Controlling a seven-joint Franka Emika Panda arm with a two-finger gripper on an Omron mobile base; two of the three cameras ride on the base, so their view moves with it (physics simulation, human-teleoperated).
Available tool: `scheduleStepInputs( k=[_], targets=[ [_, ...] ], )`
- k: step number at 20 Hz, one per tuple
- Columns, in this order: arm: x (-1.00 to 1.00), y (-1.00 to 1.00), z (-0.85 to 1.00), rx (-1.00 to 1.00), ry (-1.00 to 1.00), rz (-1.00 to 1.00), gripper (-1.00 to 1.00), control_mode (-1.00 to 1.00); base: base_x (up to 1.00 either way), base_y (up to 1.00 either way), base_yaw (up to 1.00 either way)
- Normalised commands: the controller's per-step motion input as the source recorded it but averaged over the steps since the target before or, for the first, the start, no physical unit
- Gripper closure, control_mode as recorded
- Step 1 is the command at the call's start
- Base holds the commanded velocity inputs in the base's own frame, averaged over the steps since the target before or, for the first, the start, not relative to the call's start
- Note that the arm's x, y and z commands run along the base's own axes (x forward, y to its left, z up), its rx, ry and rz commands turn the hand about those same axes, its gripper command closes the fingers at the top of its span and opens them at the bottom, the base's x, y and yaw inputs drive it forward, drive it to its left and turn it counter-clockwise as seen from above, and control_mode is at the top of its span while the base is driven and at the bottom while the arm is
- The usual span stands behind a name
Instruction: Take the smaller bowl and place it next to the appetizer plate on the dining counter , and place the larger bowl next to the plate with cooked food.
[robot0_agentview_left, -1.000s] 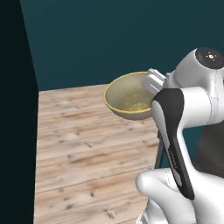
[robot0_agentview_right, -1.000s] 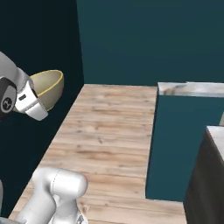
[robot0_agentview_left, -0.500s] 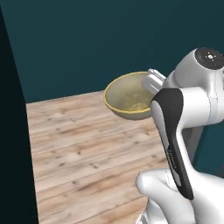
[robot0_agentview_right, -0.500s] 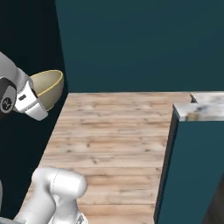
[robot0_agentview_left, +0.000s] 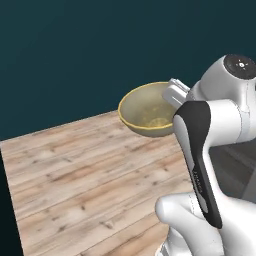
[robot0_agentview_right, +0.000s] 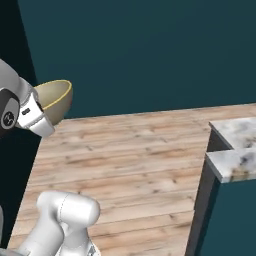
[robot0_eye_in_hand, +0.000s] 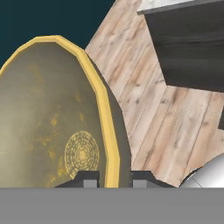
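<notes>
Fingers (robot0_eye_in_hand: 111, 178) pinching larger bowl (robot0_agentview_left: 147, 110) rim, marble counter (robot0_agentview_right: 234, 150) nearby

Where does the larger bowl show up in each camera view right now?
Left base view: larger bowl at centre, above the wooden floor, against the arm.
Right base view: upper left, beside the arm.
Hand view: left half, its golden rim pinched in the pincer.
Shared landmark: the wooden floor.

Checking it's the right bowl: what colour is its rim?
Golden yellow on the bowl, clearest in the hand view.
</notes>
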Motion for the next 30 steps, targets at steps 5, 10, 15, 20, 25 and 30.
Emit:
scheduleStepInputs(
  k=[5, 10, 15, 20, 25, 30],
  targets=[
    [0.0, 0.0, 0.0, 0.0, 0.0, 0.0, 1.0, 1.0, 1.0, 0.18, -0.37],
    [0.0, 0.0, 0.0, 0.0, 0.0, 0.0, 1.0, 1.0, 1.0, 0.2, -0.38],
    [0.0, 0.0, 0.0, 0.0, 0.0, 0.0, 1.0, 1.0, 1.0, 0.16, -0.39],
    [0.0, 0.0, 0.0, 0.0, 0.0, 0.0, 1.0, 1.0, 0.92, 0.26, -0.41],
    [0.0, 0.0, 0.0, 0.0, 0.0, 0.0, 1.0, 1.0, 0.87, 0.16, -0.45],
    [0.0, 0.0, 0.0, 0.0, 0.0, 0.0, 1.0, 1.0, 0.67, 0.01, -0.48]
  ],
)
